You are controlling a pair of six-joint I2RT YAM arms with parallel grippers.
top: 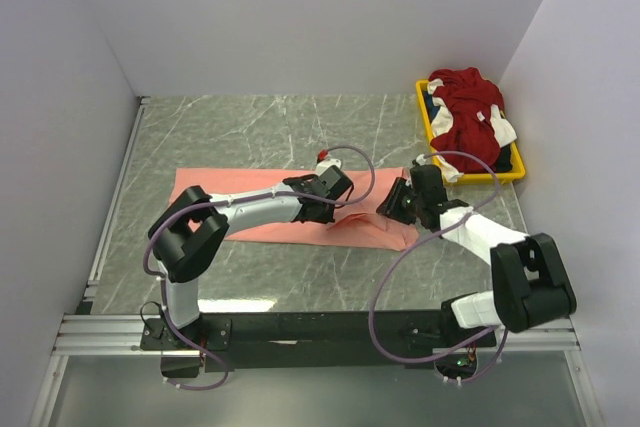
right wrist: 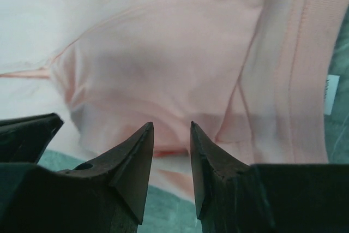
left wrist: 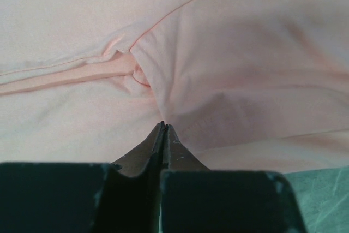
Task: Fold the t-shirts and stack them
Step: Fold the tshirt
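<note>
Grey-green marbled tabletop [top: 250,127] is seen beneath a plain salmon-pink cloth t-shirt [top: 225,180], spread just ahead of both pincers. The left gripper [left wrist: 164,126] is pressed together, any pinched fold hidden; the right gripper [right wrist: 172,129] is held apart.

The salmon-pink cloth t-shirt [top: 230,180] is showing plain colour against the grey-green marbled worktop [top: 250,132], which is carrying pale veins. The dark red t-shirt [top: 462,97] is showing white patches in the yellow plastic tray [top: 492,178], while the left pincer [left wrist: 164,125] and right pincer [right wrist: 172,126] are looking black.
</note>
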